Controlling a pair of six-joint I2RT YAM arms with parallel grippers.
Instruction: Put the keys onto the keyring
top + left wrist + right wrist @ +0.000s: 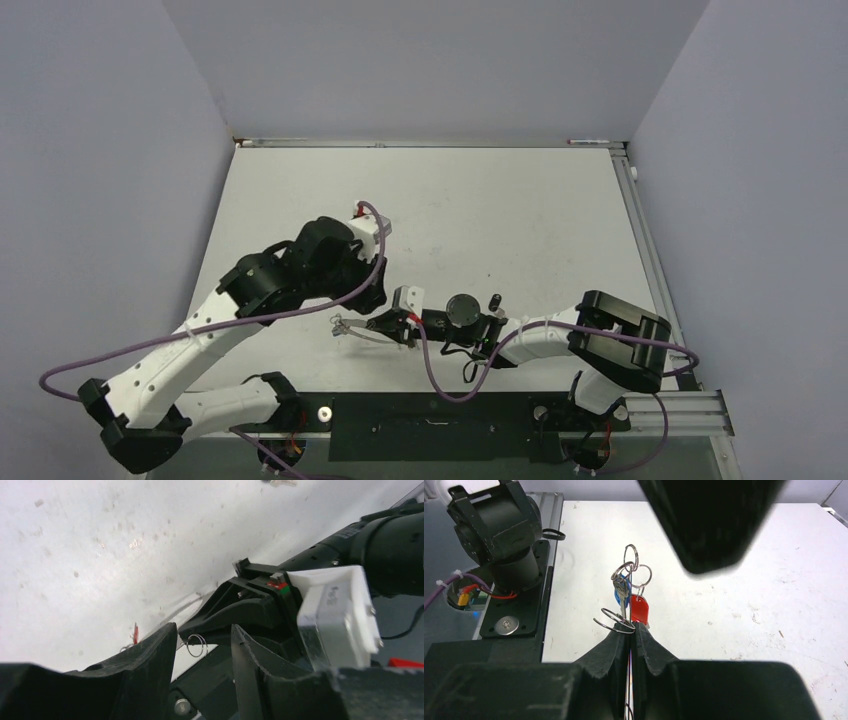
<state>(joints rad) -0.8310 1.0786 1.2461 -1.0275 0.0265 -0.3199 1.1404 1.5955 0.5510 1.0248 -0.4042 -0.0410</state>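
Note:
My right gripper (631, 629) is shut on the keyring (630, 680), whose thin silver wire runs between its pads. Beyond its tips hang the keys: a blue-headed key (618, 596) and a red-headed key (640, 610), with small split rings (630, 557) bunched above them. From the top view this cluster (345, 327) hangs well above the table, left of the right gripper (378, 323). My left gripper (203, 630) is open right over the right gripper's tips, with a small ring (197, 645) showing in its gap. A small dark thing (495, 299), maybe the black key, lies behind the right arm.
The right arm (540, 340) stretches left across the near table. The left arm (300, 270) bends over it from the left. The black base plate (430, 415) runs along the near edge. A purple cable (440, 385) loops below the right wrist.

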